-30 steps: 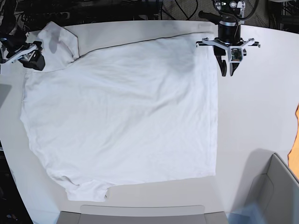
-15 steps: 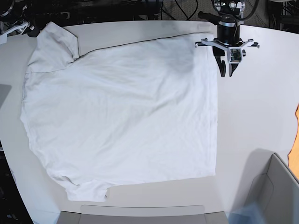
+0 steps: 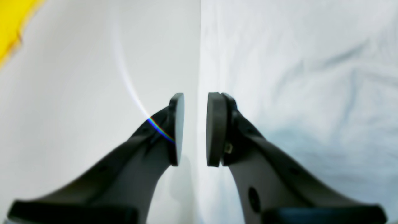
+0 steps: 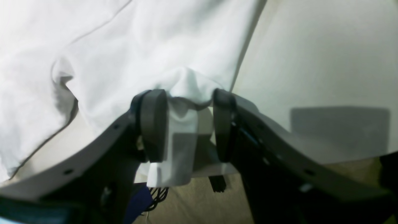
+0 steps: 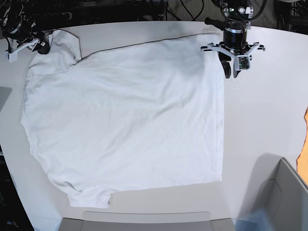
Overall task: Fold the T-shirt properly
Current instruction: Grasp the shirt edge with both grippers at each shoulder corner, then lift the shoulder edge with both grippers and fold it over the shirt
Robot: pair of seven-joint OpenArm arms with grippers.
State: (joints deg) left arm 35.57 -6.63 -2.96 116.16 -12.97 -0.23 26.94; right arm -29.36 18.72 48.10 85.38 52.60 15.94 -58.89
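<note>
The white T-shirt lies spread flat on the white table, with one sleeve at the far left corner. My left gripper hovers at the shirt's far right edge. In the left wrist view the left gripper is open, straddles the T-shirt hem line, and has nothing between its pads. My right gripper is at the sleeve. In the right wrist view the right gripper stands part open around a raised bunch of the T-shirt sleeve cloth.
A grey box stands at the front right and a grey tray at the front edge. An orange object shows at the right border. Dark cables lie behind the table. Bare tabletop lies beside the shirt.
The right gripper left the sleeve, swung to the far left corner, then came back to the sleeve's edge, which now rises toward it. The left gripper shifted slightly at the hem.
</note>
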